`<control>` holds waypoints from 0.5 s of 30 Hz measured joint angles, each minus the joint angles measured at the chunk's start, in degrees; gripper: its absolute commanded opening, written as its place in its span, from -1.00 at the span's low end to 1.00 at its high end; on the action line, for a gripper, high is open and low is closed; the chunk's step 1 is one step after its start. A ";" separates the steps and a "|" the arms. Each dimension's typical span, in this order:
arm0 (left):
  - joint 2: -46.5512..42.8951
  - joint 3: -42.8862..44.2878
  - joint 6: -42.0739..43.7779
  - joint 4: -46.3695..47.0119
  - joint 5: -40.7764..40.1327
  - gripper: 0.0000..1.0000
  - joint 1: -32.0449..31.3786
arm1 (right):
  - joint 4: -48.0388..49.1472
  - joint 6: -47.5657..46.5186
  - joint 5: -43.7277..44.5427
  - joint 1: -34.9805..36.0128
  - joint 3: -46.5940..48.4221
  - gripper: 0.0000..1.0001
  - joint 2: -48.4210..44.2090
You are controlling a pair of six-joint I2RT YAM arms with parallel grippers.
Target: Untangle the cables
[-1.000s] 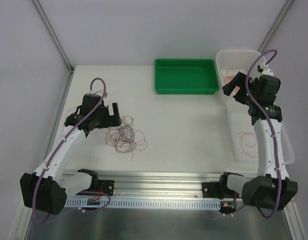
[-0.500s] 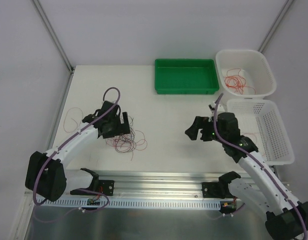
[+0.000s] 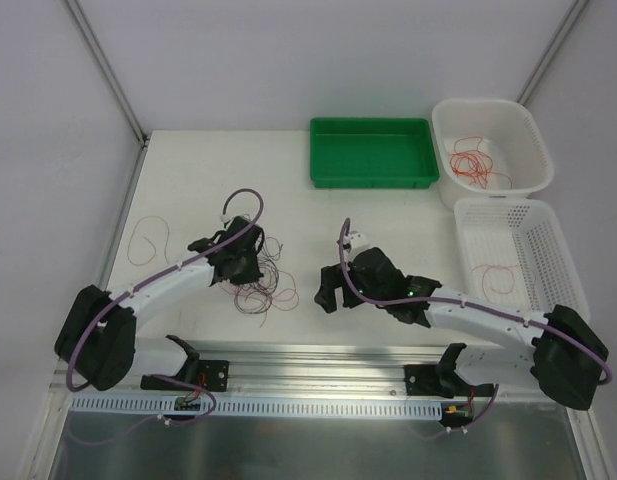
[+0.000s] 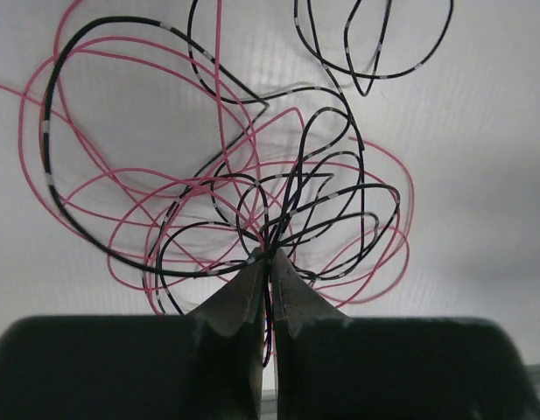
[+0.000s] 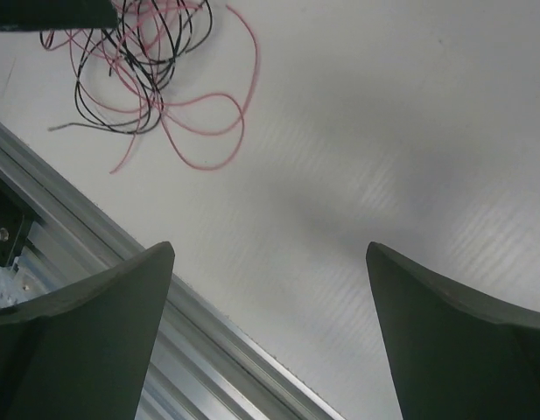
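Left gripper [image 4: 269, 267], its dark jaws pinched together, is clamping strands of the tangle of thin pink-red and black cables [image 4: 270, 223] lying on the white tabletop [image 4: 480, 175]; right gripper [image 5: 270, 297], jaws spread wide and empty, is hovering near that tangle.

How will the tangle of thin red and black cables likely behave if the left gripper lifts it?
Probably floppy: the cables lie in loose curls, so they should droop from the left gripper. Likely light, being very thin. Interlocked loops suggest the clump may rise together.
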 measured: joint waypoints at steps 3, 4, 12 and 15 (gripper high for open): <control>-6.80 -2.86 -1.38 -0.09 0.44 -1.00 -2.36 | 5.44 0.66 -0.44 1.53 1.46 0.82 6.05; -9.90 -3.96 -1.86 0.00 0.72 -1.00 -2.82 | 6.88 0.76 -0.85 1.88 2.12 0.81 7.96; -26.97 -7.43 -4.33 -0.13 3.61 -1.00 -2.91 | 17.70 1.55 -6.01 2.95 7.52 0.71 19.82; -27.82 -7.43 -4.66 -0.11 4.74 -1.00 -2.91 | 20.00 1.33 -8.63 3.37 8.85 0.70 22.80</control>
